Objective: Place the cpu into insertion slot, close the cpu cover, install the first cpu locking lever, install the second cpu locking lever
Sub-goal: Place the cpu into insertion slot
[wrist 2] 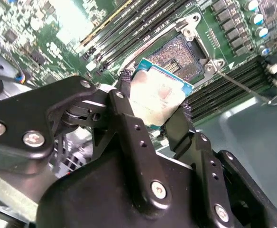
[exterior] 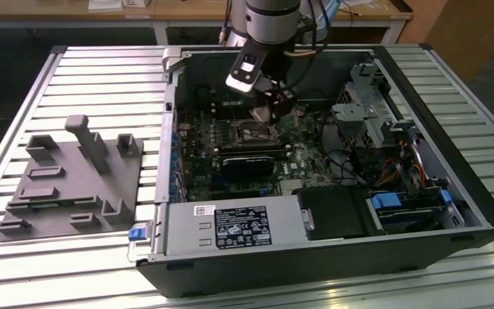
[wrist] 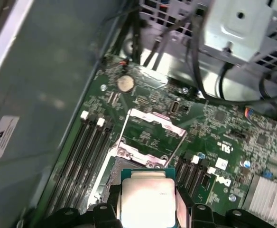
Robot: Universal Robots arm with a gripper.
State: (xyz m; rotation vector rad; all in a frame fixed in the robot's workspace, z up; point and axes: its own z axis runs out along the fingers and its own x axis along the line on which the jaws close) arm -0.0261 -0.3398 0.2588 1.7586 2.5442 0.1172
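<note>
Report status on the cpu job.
Pincer shut on cpu, over the insertion slot, not seated. The cpu cover open; nothing blocking.

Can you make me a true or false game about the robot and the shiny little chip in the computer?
1. The gripper holds the cpu in its jaws. True.
2. The cpu sits in the insertion slot. False: the slot is bare, and the chip is held off it.
3. The cpu cover is shut. False: it is swung open, away from the slot.
4. A grey block lies on the table at the exterior view's left. True.
</note>
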